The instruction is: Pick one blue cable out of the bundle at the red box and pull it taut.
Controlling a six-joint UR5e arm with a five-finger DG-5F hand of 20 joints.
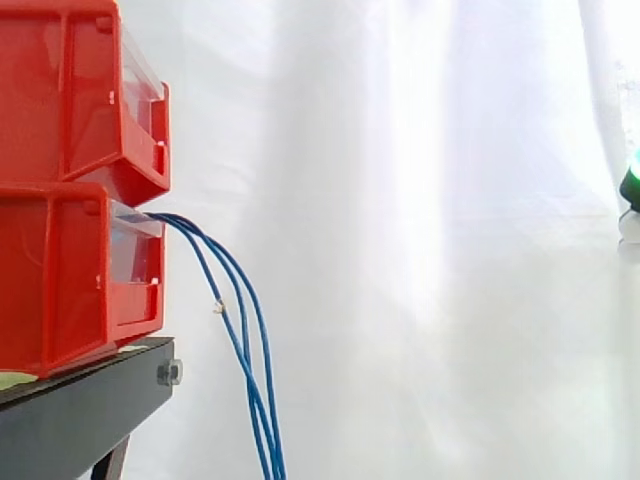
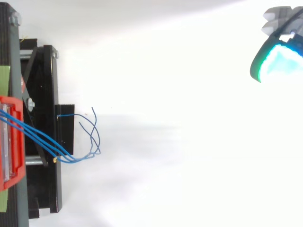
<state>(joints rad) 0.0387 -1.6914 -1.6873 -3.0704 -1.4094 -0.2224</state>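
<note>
Several thin blue cables (image 1: 240, 320) come out of the front of the lower red bin (image 1: 60, 280) and hang down past the stand's edge. From above, the blue cables (image 2: 42, 139) run from the red bin (image 2: 19, 175) across the stand, and their loose ends curl to the right of it. One cable carries a small pale tip (image 1: 218, 307). My hand (image 2: 279, 52) glows cyan-green at the top right, far from the bundle and touching nothing. In the side view the hand (image 1: 631, 188) just enters at the right edge.
A second red bin (image 1: 70, 90) is stacked on the lower one. Both rest on a black stand (image 1: 90, 400) at the left. A white curtain hangs behind, with wide open room between the stand and my hand.
</note>
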